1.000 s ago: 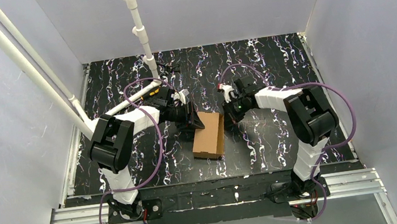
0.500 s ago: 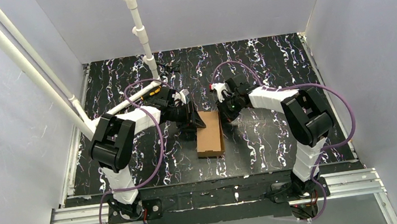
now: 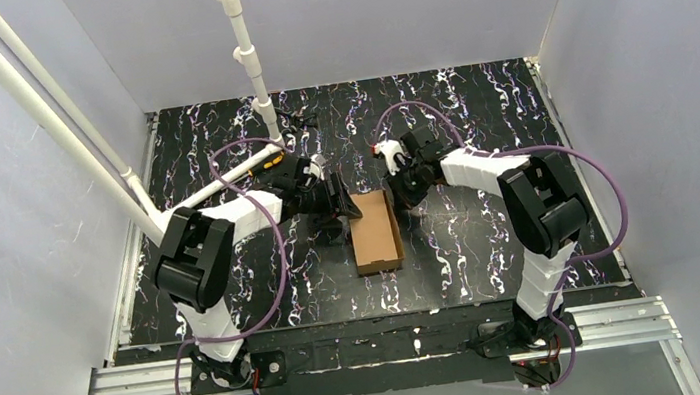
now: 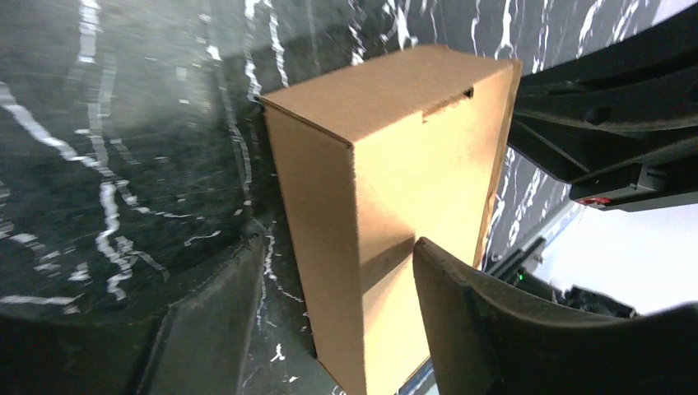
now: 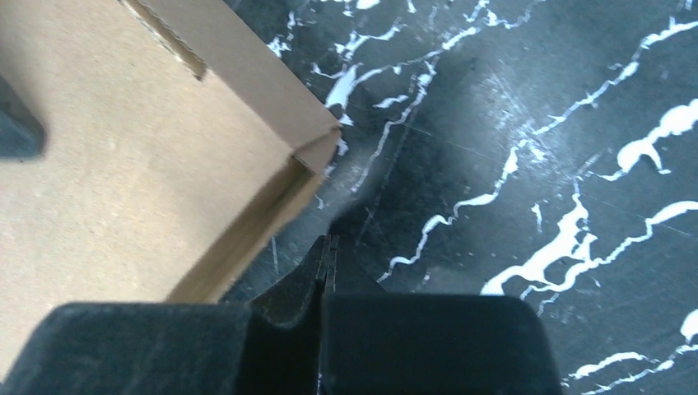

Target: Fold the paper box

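While the box (image 3: 375, 232) lies folded into a brown block on the table (image 3: 477, 111), both grippers sit at its far end. The left gripper (image 4: 336, 251) is spread, 1 finger over the box's broad face, the other off its side. The right gripper (image 5: 326, 255) is pressed together, empty, just beside the box's corner.

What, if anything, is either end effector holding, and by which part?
Left end effector straddles one end of the paper box; whether it grips cannot be told. Right end effector is shut, holding nothing.
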Tool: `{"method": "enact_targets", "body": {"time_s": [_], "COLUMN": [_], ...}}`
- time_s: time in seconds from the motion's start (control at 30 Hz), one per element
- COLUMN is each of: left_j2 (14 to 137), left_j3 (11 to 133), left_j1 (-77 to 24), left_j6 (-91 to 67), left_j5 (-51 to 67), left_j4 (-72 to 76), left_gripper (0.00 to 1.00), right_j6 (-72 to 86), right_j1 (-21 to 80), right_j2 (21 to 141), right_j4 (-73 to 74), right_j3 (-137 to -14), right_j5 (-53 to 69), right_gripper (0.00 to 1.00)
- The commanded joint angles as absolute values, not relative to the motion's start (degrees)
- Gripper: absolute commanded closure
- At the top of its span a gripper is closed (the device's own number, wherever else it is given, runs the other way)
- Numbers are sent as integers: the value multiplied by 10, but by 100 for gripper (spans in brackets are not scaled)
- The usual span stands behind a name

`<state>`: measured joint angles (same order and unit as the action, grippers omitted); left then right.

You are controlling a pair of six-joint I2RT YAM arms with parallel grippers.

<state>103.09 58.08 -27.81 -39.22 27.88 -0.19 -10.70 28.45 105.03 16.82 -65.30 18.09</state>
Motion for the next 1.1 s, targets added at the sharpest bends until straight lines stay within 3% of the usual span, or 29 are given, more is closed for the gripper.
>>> {"method": "enact_targets", "body": {"time_s": [0.0,0.23,0.43,0.6,0.7,0.8,0.93,1.0,1.07], "left_j2": [965,890,790,718,683,668,689,704,720], "left_j3": [574,532,440,381,339,301,280,285,294], "left_j1": [-262,-259,-259,-269,-279,-295,-311,-322,-337], "left_j6": [-388,-384,-398,-394,-405,-420,-437,-440,-442], "left_j5": [194,172,199,227,227,209,196,195,193], "left_j4": [-29,-33,19,16,15,21,34,42,46], "left_gripper": [33,26,31,47,59,75,89,91,93], "right_j6": [-149,-190,-259,-379,-601,-727,-845,-864,-852], "right_j1": [269,246,202,193,193,193,195,206,222], "right_j2": [1025,1014,951,831,758,737,764,783,795], "right_j4": [189,225,255,209,249,296,350,361,342], "right_j3": [-662,-661,-643,-520,-438,-413,-405,-408,-407], "right_j5": [179,224,298,410,473,456,468,469,463], "right_gripper": [98,96,97,94,77,72,86,95,99]}}
